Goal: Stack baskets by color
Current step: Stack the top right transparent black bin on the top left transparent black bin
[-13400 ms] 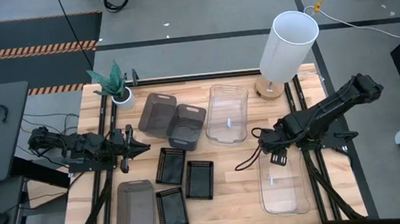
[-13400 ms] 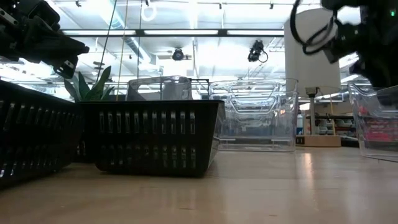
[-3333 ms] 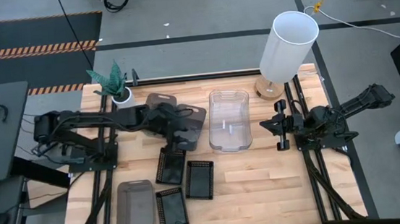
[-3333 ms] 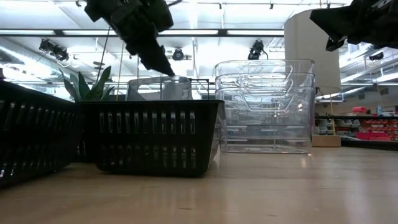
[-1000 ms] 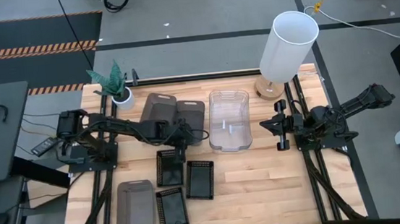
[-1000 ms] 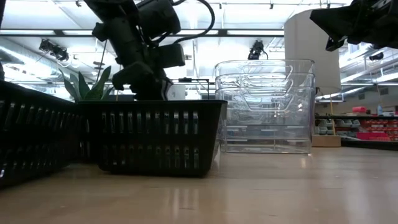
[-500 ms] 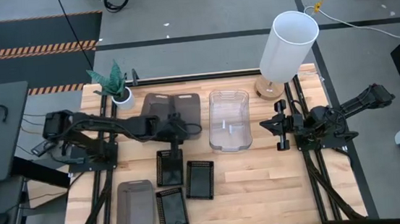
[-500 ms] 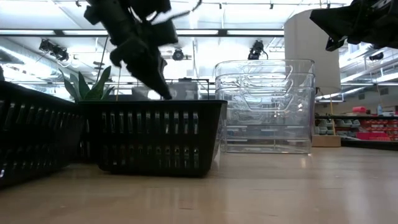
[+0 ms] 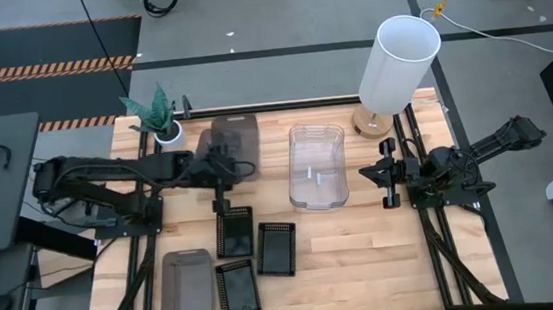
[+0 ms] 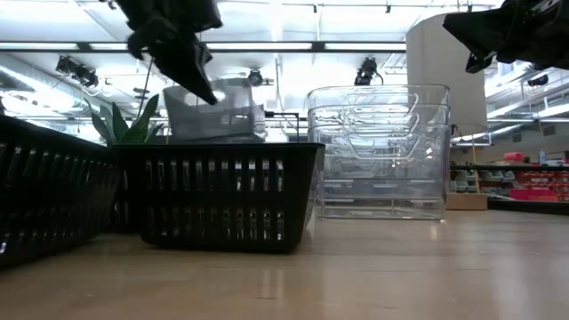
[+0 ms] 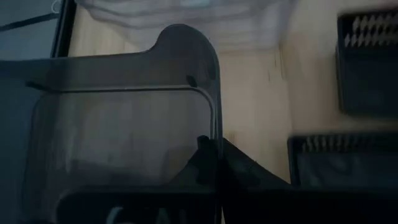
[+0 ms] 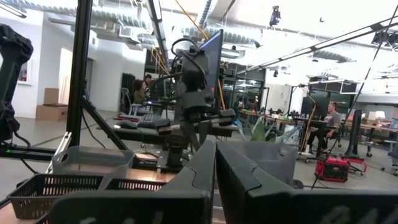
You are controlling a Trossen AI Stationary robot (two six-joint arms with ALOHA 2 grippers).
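While the left tool (image 9: 220, 170) pinched the rim of a grey basket (image 9: 233, 144), that basket hung in the air above the back of the tabletop (image 9: 366, 258). In the low view the basket was up off the wood and tipped a little. It was only partly over the second grey basket, whose edge showed to its left from above. The left tool's fingers were squeezed shut on the thin wall, as its wrist view showed.

To do this step well, the arm should keep the basket level. It should line up the corners with the grey one below, then go down slowly and straight. If it drops in crooked, it may jam halfway. The tool should let go only when the basket sits snug.

A third grey basket (image 9: 187, 285) lay at the front left of the tabletop. It would need to join the pile too. Three small black baskets sat near the middle front: one (image 9: 234, 231) just under the left tool, one (image 9: 277, 248) to its side, and one (image 9: 237, 290) closer to the front. The arm should lift clear of them so it does not bump them.

The clear baskets (image 9: 317, 166) were already stacked, next to the white lamp (image 9: 398, 64). The right tool (image 9: 388, 173) waited on the right side, fingers nearly shut and holding nothing. A little plant (image 9: 158, 115) stood at the back left corner.
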